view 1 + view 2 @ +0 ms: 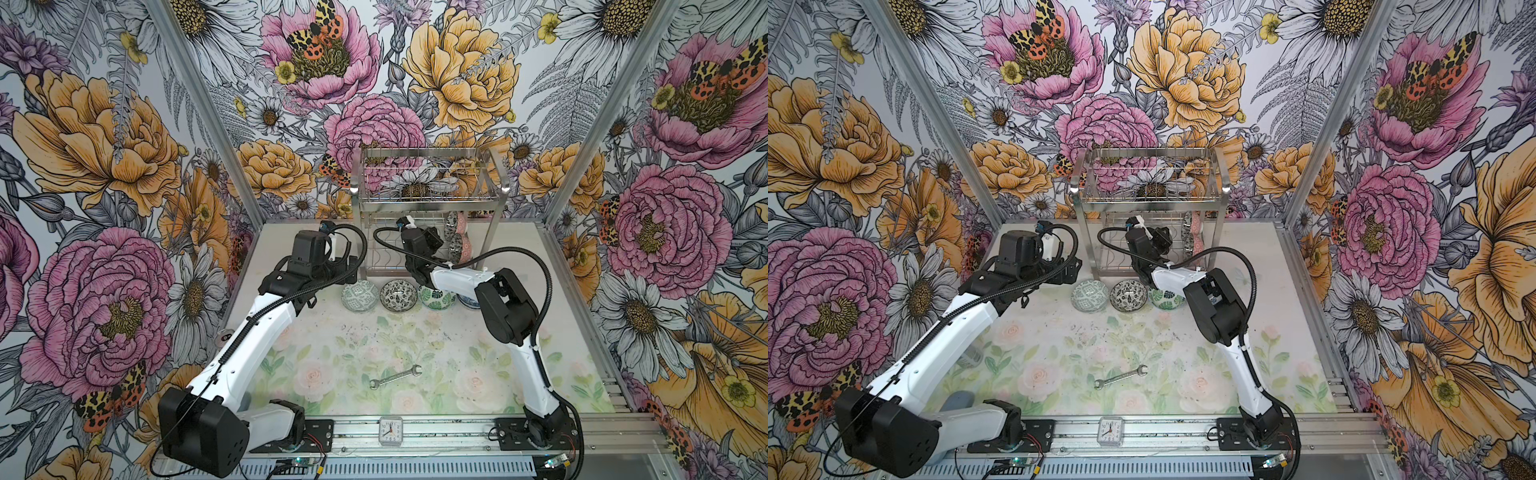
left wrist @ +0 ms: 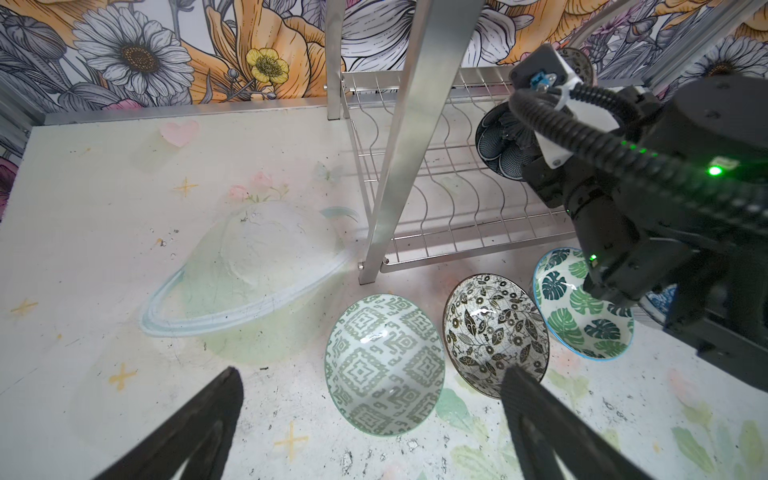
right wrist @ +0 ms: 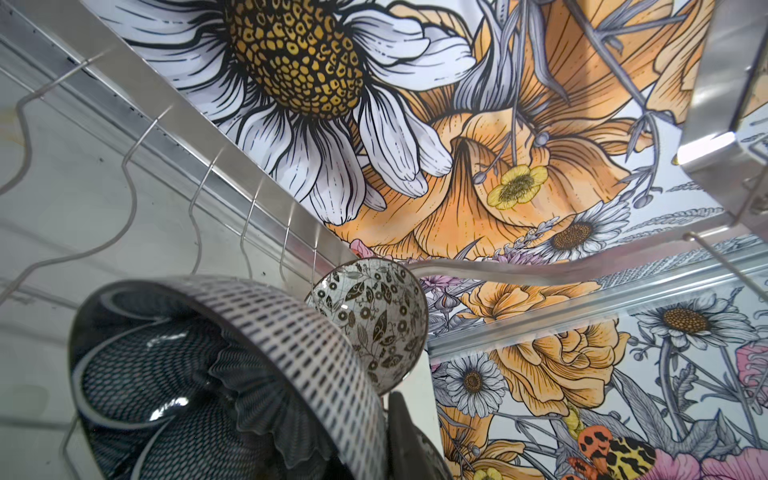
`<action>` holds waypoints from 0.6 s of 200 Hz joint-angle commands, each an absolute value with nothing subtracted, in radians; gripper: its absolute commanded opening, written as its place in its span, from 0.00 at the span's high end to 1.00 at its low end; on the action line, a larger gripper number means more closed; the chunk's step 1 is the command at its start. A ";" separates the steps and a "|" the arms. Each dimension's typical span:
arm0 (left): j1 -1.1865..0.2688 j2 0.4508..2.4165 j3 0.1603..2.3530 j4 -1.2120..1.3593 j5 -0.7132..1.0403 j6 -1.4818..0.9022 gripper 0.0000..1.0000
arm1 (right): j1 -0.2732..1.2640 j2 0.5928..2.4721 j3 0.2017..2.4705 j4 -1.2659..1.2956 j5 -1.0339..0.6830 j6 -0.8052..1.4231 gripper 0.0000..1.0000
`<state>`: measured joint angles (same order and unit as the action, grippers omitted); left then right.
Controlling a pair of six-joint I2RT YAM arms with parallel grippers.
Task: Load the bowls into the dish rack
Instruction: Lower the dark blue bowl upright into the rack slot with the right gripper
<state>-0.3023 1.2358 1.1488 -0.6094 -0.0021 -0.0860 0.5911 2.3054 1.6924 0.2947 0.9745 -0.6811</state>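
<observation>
Your right gripper grasps the dark petal bowl, on edge within the dish rack; your left gripper hangs released near the green-grey bowl.

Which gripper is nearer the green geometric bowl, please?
Left. The left gripper hovers above the green geometric bowl; the right gripper holds a dark petal bowl inside the dish rack.

The rack was bright polished steel wire and flat bar. Bowls were glazed ceramic – glossy, catching highlights, the dark bowl too. The table looked matt, scuffed and speckled. The wrench was dull grey metal. Arms were smooth white plastic.
</observation>
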 commanded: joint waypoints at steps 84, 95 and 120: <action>-0.293 1.214 1.136 -0.586 0.014 -0.078 0.01 | 0.497 2.561 2.081 0.510 1.011 -0.925 1.00; -0.292 1.215 1.136 -0.586 0.015 -0.079 0.01 | 0.493 2.579 2.109 0.506 1.014 -0.927 1.00; -0.293 1.215 1.135 -0.586 0.014 -0.078 0.01 | 0.485 2.612 2.154 0.482 1.014 -0.927 1.00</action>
<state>-0.3023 1.2358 1.1488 -0.6090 -0.0021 -0.0860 0.4835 2.5965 2.0811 0.4454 0.9962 -0.9157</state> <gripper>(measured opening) 0.986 0.091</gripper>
